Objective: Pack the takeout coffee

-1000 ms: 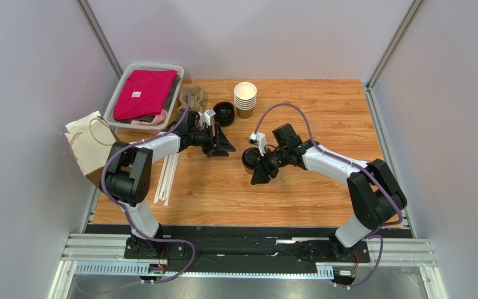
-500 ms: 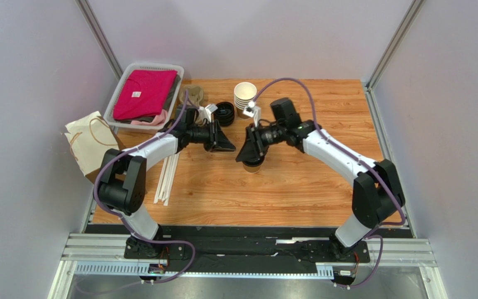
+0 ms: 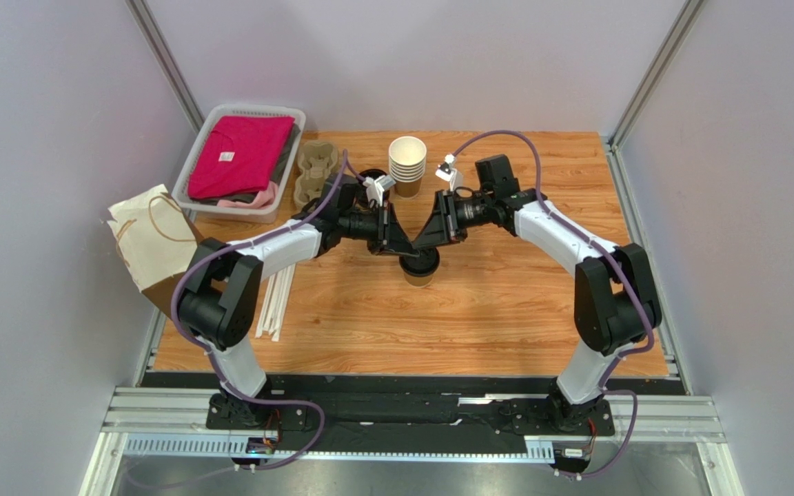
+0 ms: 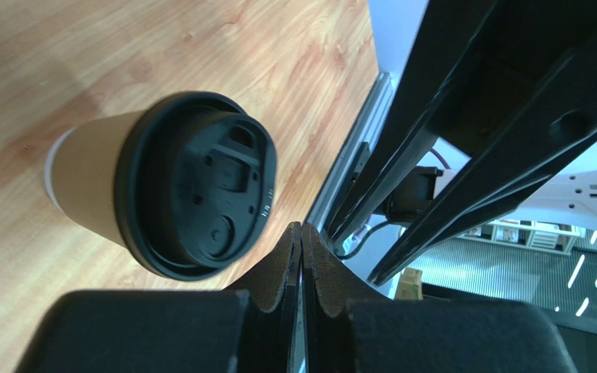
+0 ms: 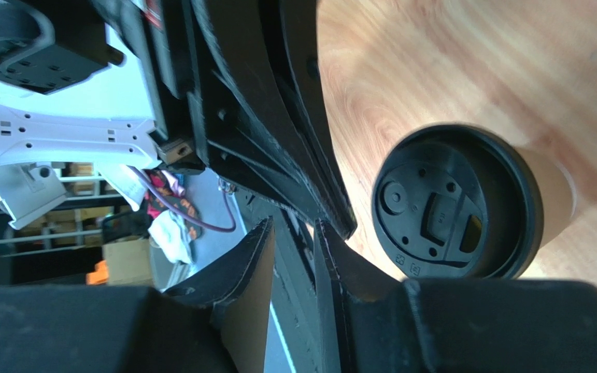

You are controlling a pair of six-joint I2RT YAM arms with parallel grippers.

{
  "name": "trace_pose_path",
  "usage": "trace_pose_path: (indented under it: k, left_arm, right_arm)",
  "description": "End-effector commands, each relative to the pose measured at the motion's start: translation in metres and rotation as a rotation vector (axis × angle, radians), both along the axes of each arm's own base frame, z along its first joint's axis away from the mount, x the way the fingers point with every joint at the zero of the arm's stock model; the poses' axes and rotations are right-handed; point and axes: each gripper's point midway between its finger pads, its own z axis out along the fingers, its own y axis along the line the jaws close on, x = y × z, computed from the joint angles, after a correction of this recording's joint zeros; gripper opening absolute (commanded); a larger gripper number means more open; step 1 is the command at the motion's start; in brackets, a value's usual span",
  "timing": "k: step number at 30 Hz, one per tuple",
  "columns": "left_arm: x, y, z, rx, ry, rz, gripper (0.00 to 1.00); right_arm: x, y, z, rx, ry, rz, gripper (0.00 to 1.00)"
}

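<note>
The takeout coffee (image 3: 419,269), a brown paper cup under a black lid, stands upright on the wooden table (image 3: 494,310). My left gripper (image 3: 401,246) hangs just left of and above its rim, with its jaws pressed together on nothing; in the left wrist view the left gripper (image 4: 302,228) sits beside the lid (image 4: 196,183). My right gripper (image 3: 427,240) comes in from the right, close over the cup's far edge. In the right wrist view the right gripper (image 5: 294,227) shows a narrow gap with nothing in it, next to the lidded cup (image 5: 457,203).
At the back stand a stack of lidless cups (image 3: 407,163), loose black lids (image 3: 370,184) and a cardboard cup carrier (image 3: 316,171). A white basket (image 3: 201,145) with pink cloth sits back left, with a paper bag (image 3: 147,243) and white straws (image 3: 279,295) on the left.
The right gripper has drawn up and back from the cup, which now stands free, and has narrowed. The left gripper has swung right toward the cup and shut.
</note>
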Motion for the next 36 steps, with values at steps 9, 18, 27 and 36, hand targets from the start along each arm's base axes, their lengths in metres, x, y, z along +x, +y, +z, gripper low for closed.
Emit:
trace_pose_path:
  k: [9,18,27,36]
  left_arm:
    - [0.008,0.008,-0.063,0.132,0.096,0.018,0.00]
    - [0.008,0.020,-0.087,0.166,0.163,0.042,0.00]
    - [0.016,0.011,-0.051,0.095,0.075,0.010,0.01]
    - [0.024,0.004,0.063,-0.028,-0.157,-0.001,0.28]
  right_arm:
    - [0.017,-0.002,-0.072,-0.026,0.260,-0.063,0.20]
    - [0.017,-0.018,-0.123,-0.057,0.458,-0.126,0.16]
    - [0.024,-0.012,-0.085,0.012,0.384,-0.086,0.22]
    - [0.019,-0.002,0.044,0.142,0.086,0.000,0.45]
